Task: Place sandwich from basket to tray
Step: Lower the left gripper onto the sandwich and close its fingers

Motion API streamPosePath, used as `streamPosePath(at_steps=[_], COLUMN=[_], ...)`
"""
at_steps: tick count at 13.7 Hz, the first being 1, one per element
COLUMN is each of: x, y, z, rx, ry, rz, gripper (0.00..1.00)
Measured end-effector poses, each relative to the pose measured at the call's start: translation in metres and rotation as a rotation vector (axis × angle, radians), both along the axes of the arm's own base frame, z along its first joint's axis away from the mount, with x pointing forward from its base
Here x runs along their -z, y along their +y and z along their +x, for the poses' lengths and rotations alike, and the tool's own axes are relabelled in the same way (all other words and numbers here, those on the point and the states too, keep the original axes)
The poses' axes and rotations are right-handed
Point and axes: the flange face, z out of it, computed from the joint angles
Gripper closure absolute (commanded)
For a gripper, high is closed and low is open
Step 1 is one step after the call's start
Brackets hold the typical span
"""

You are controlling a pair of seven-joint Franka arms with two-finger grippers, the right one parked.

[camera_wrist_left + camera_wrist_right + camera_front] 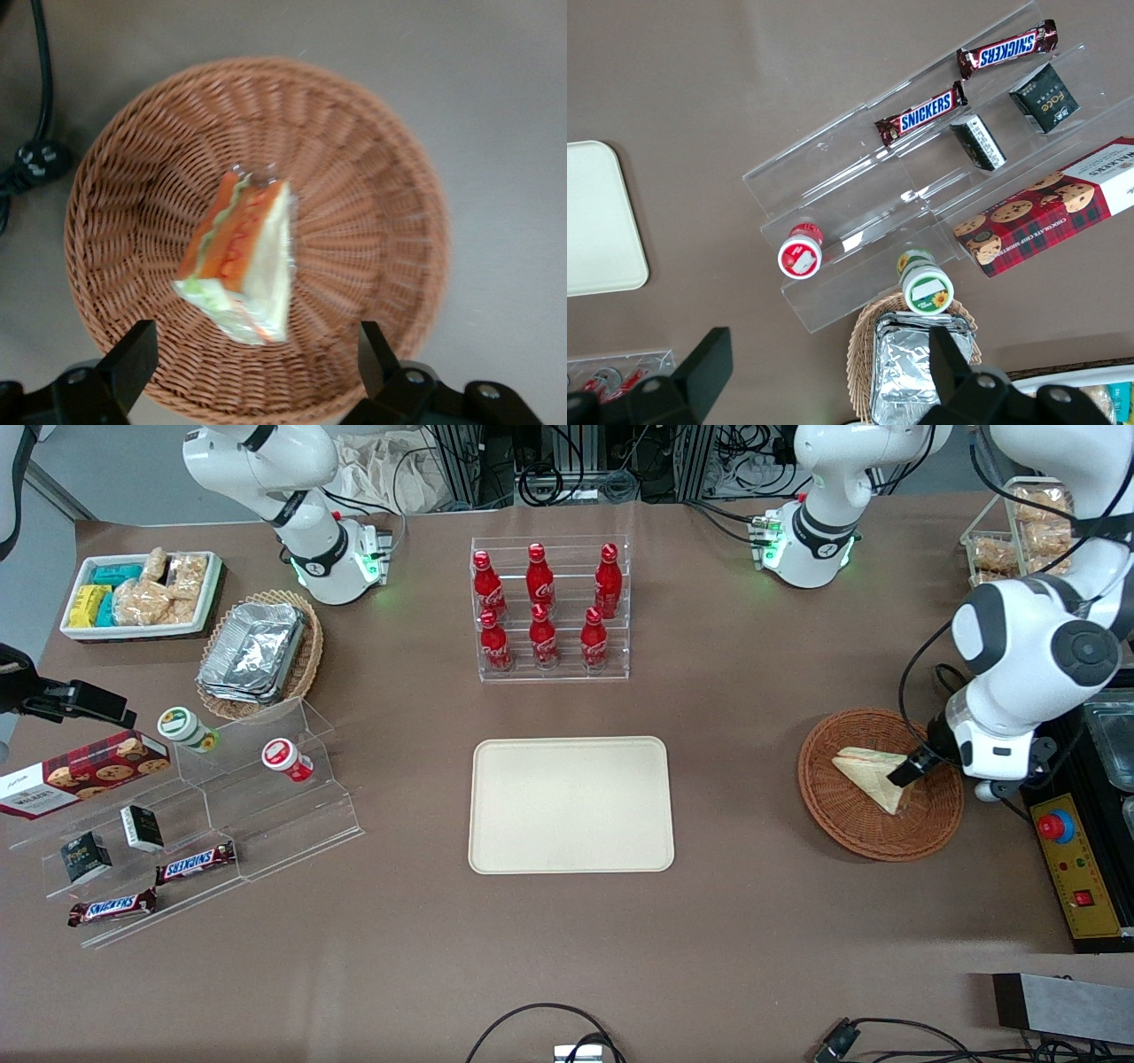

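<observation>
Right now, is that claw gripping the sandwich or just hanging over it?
Gripper: open, holding nothing, hovering over the sandwich in the basket.

brown table (762,921), tray (570,804), basket (850,824)

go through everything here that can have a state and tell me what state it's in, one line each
sandwich: wrapped, lying in the basket, not gripped.
basket: holds only the sandwich.
tray: nothing on it.
gripper: open, hovering above the sandwich.
cola bottles: six, capped, upright in the clear rack.
foil containers: stacked in the tan basket.
</observation>
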Motion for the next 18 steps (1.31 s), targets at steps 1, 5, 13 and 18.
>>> streamPosePath(at_steps=[1,5,13,18], x=[0.009,0.023,0.060,0.068], y=[0.005,0.013,0.032,0.018], z=[-0.003,-0.003,-0.002,0.002], rx=[-0.010,-0.026,-0.070,-0.161], ry=[0.012,0.024,0.044,0.050], rz=[-0.001,-0.001,-0.001,-0.020], gripper=[0.00,0.00,0.00,1.00])
